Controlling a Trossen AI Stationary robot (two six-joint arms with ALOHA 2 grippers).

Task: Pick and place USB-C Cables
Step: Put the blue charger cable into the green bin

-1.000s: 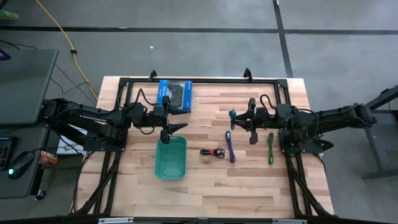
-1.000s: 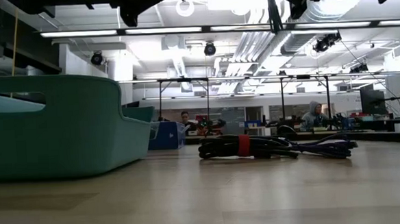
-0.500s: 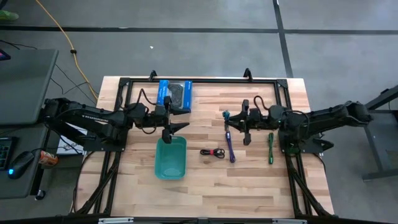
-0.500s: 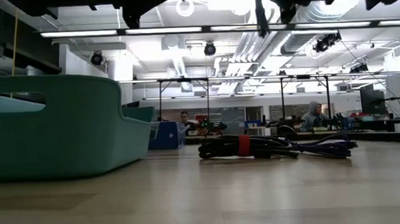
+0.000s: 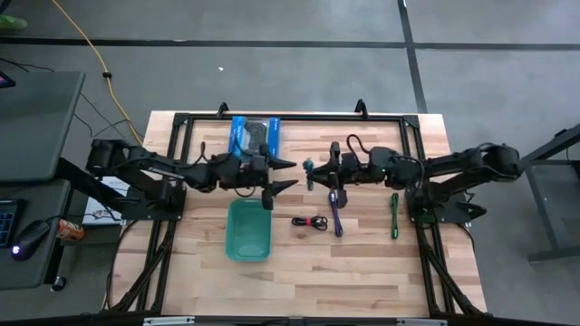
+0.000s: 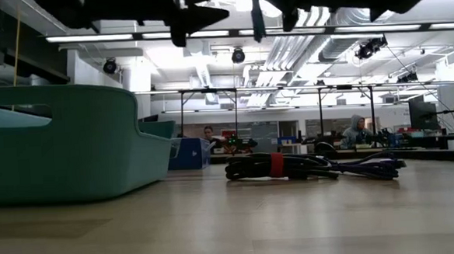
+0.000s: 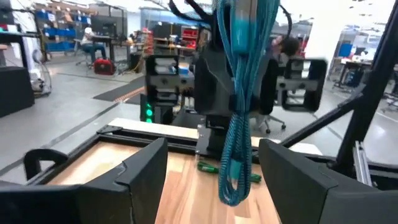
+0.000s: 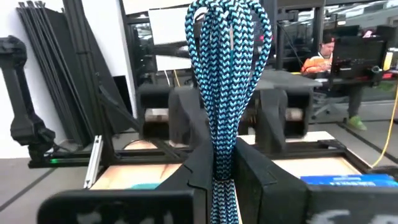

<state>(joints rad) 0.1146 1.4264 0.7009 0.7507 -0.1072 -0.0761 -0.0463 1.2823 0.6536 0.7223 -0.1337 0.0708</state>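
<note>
The blue-teal USB-C cable [image 5: 308, 167] is in the air over the middle of the table, carried by my right gripper [image 5: 314, 172], which is shut on it. My left gripper [image 5: 292, 176] is open just left of it and faces it; in the left wrist view the cable [image 7: 239, 93] hangs ahead of the open fingers, untouched by them. The black cable with a red tie [image 5: 310, 222], the purple cable [image 5: 335, 214] and the green cable [image 5: 394, 215] lie flat on the table. The teal bin [image 5: 248, 229] stands left of them. My right gripper pinches the blue-teal cable bundle between its two fingers partway along its length [image 8: 217, 163]. The fingers come level from the table's right, across the bundle. The bundle stands upright and is lifted clear: its looped end [image 8: 227, 37] rises above the fingers, its other end [image 7: 229, 190] hangs free below.
A blue box picturing a game controller [image 5: 254, 136] lies near the far edge behind my left arm. A black frame runs around the table. In the low view the black cable [image 6: 280, 165] and purple cable [image 6: 369, 166] lie right of the bin [image 6: 64, 143]. People sit at desks beyond the table.
My right gripper has carried the blue-teal cable toward the table's left, staying shut on it and clear of the table. My left gripper has moved toward the table's right, past the bin's far end, until the two grippers face each other closely. The other cables have not moved.
</note>
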